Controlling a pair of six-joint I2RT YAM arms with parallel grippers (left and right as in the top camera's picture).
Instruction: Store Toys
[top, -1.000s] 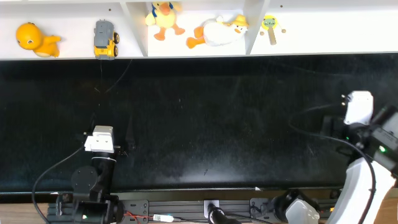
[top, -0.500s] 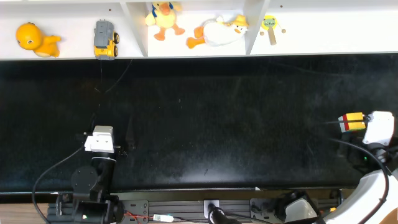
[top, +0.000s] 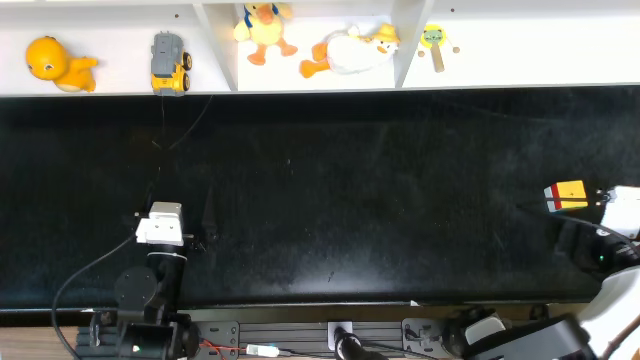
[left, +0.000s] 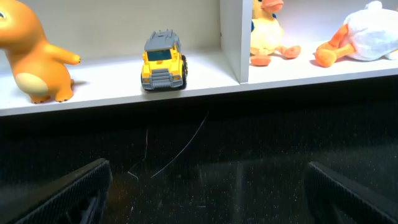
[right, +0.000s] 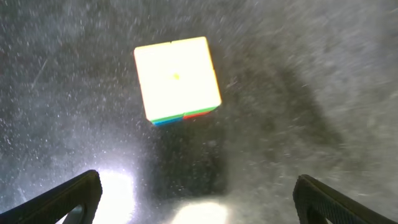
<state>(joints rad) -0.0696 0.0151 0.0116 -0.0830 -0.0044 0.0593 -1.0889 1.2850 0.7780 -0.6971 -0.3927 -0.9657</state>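
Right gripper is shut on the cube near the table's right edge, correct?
No: the right gripper is open, not shut on the cube, which lies free on the table near its right edge. The right wrist view shows it.

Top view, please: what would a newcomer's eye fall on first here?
The white shelf along the far edge, holding an orange figure, a yellow truck, a yellow duck and a white duck. Then the coloured cube on the black table at far right, ahead of the open right pincer.
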